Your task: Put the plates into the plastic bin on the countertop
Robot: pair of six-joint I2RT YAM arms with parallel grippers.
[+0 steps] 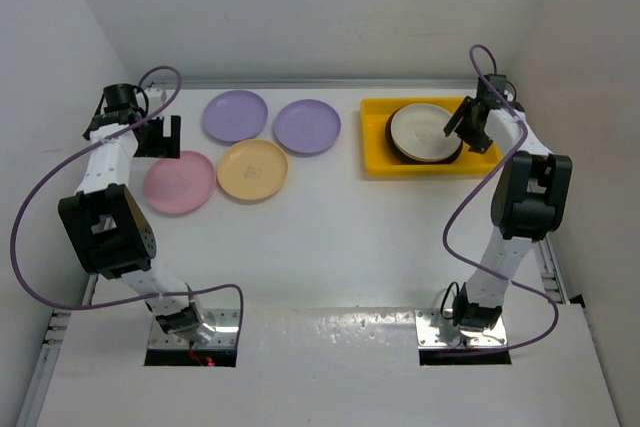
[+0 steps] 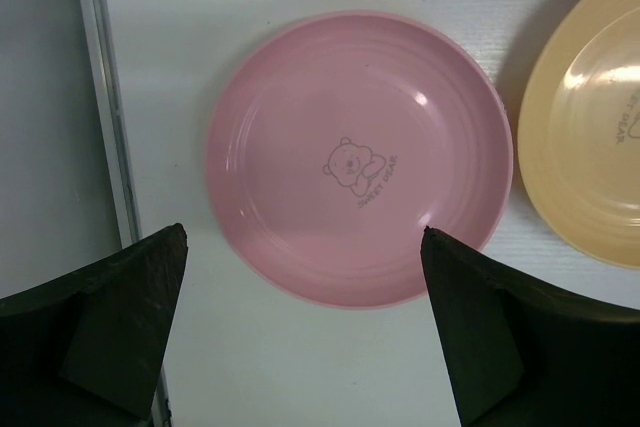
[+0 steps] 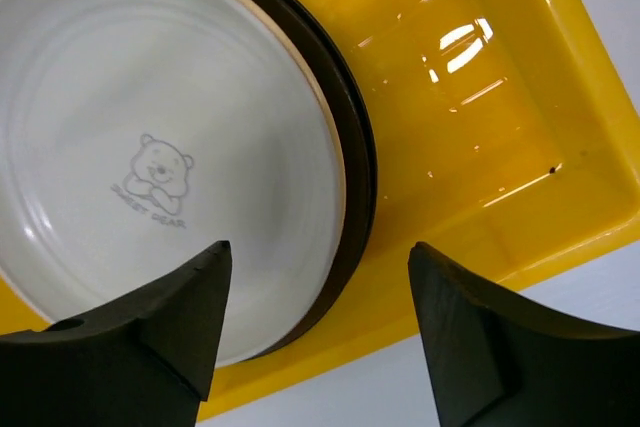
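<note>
The yellow plastic bin (image 1: 377, 152) stands at the back right of the white countertop (image 1: 330, 237). In it lies a cream plate (image 1: 422, 128) stacked on dark-rimmed plates (image 1: 392, 139); the right wrist view shows the cream plate (image 3: 150, 147), the dark rim (image 3: 355, 147) and the bin (image 3: 480, 137). My right gripper (image 1: 462, 127) (image 3: 320, 252) is open and empty above the stack's edge. Two lilac plates (image 1: 235, 115) (image 1: 307, 126), a yellow-orange plate (image 1: 253, 169) and a pink plate (image 1: 179, 182) lie at the left. My left gripper (image 1: 160, 137) (image 2: 305, 237) is open above the pink plate (image 2: 360, 157).
White walls close in the back and both sides. A metal edge strip (image 2: 105, 97) runs along the table's left side, close to the pink plate. The yellow-orange plate (image 2: 590, 117) lies right of the pink one. Purple cables loop beside each arm.
</note>
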